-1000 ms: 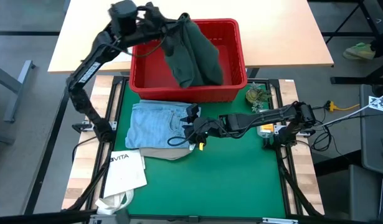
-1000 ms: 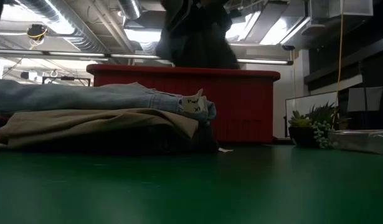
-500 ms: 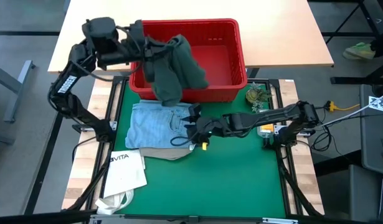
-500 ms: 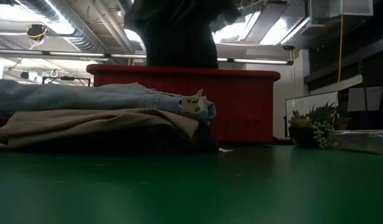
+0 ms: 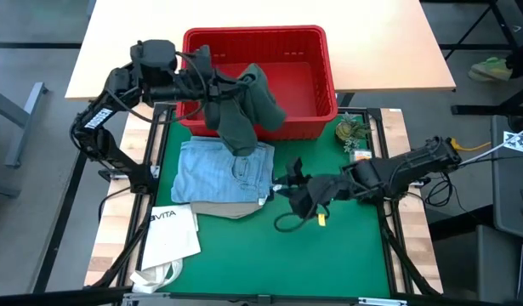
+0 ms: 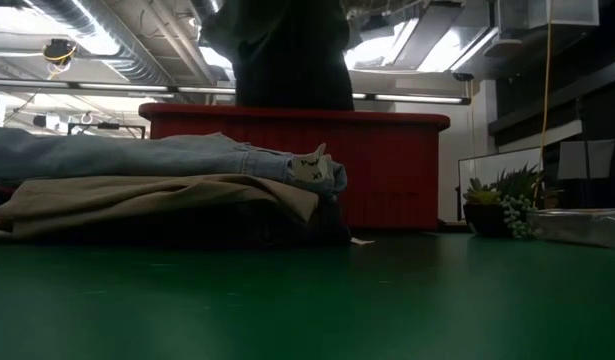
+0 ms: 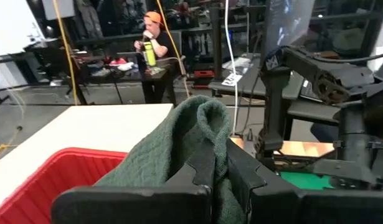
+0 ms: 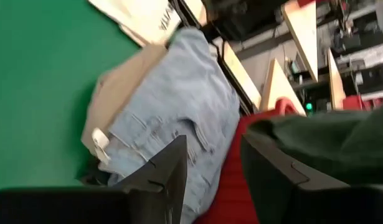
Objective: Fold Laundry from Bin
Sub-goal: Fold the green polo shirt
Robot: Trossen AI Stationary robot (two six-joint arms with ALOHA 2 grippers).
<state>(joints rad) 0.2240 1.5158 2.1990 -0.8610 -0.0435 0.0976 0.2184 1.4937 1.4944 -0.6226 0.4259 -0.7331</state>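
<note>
Left gripper [image 5: 212, 82]: fingers pressed together, pinching the dark green piece [image 5: 244, 106] at its top, up over the bin's near-left corner.
Dark green piece: one, hanging from that grip, its lower end draping over the bin's near rim above the folded stack.
Bin [image 5: 316, 51]: one, red, at the far side of the green mat [image 5: 329, 255].
Right gripper [image 5: 288, 181]: fingers spread apart, holding nothing, high over the mat just right of the stack.
Stack: light blue jeans [image 5: 212, 170] on khaki trousers [image 5: 223, 208], one of each, left of centre.
Tote bag [image 5: 169, 234]: one, white, near-left.
Plant [image 5: 353, 131]: one, small, right of the bin.
</note>
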